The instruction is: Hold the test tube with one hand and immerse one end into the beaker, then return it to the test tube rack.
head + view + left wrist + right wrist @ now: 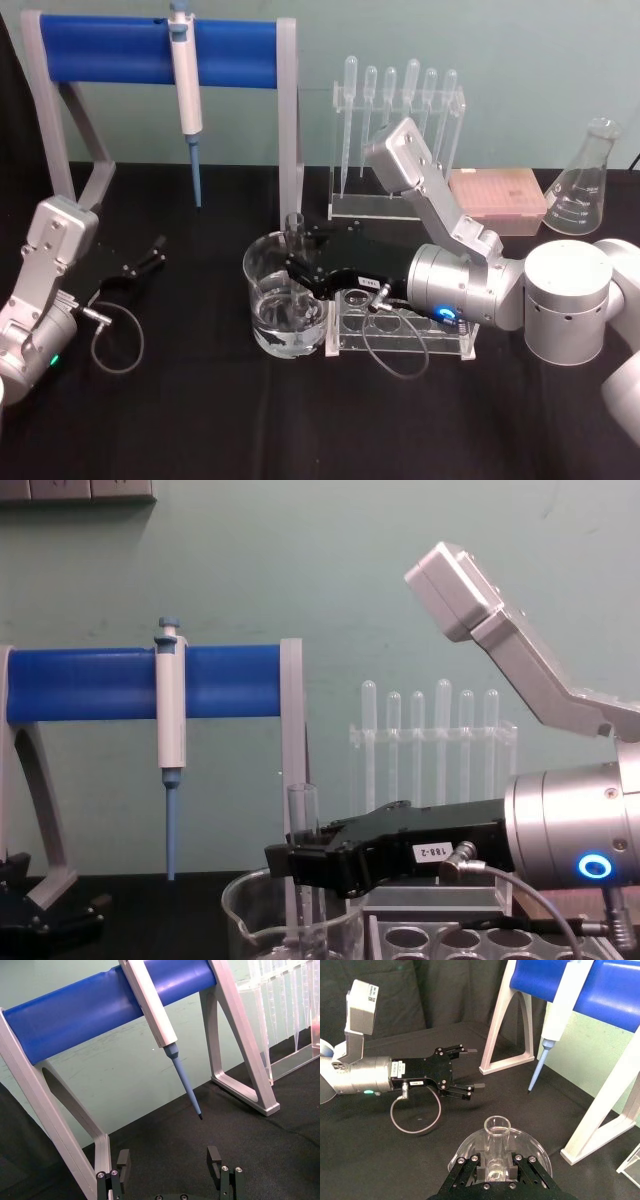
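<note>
Centre of the head view, the right gripper (298, 268) pinched the test tube (294, 232) upright in the beaker (258, 290), so this looked like the dip. Next would be a straight lift toward the rack (400, 335). The left gripper (476, 1068) sat spread, lower left.

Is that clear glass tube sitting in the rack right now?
No, the right pincer holds the clear glass test tube upright inside the wide glass beaker.

In the chest view, the right gripper (298, 865) is covering the test tube's (302, 810) middle. The bottom edge is cutting off the beaker (252, 920) and the test tube rack (470, 942). The tube's lower end is blurring into the beaker glass.
</note>
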Robot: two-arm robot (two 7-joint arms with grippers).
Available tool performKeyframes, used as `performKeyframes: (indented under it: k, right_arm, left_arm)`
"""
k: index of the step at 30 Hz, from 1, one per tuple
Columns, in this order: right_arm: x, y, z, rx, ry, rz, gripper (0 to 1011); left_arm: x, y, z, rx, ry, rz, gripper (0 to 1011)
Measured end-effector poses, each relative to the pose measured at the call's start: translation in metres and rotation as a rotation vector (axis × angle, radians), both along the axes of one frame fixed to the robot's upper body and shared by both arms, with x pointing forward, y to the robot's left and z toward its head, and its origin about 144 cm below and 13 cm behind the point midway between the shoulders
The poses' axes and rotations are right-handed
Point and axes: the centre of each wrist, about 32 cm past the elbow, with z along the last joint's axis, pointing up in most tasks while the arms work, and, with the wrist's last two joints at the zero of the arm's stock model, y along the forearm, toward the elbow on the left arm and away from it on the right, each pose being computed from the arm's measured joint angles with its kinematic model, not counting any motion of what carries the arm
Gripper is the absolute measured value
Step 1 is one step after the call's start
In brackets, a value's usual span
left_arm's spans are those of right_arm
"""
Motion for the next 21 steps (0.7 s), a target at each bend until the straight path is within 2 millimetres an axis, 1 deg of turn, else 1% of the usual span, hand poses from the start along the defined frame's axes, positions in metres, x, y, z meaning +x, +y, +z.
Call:
performKeyframes:
  k: [21]
  right_arm:
    - [0.0000, 0.0000, 0.0000, 0.000, 0.000, 0.000, 226]
  left_arm:
    - [0.0000, 0.0000, 0.0000, 0.000, 0.000, 0.000, 1000]
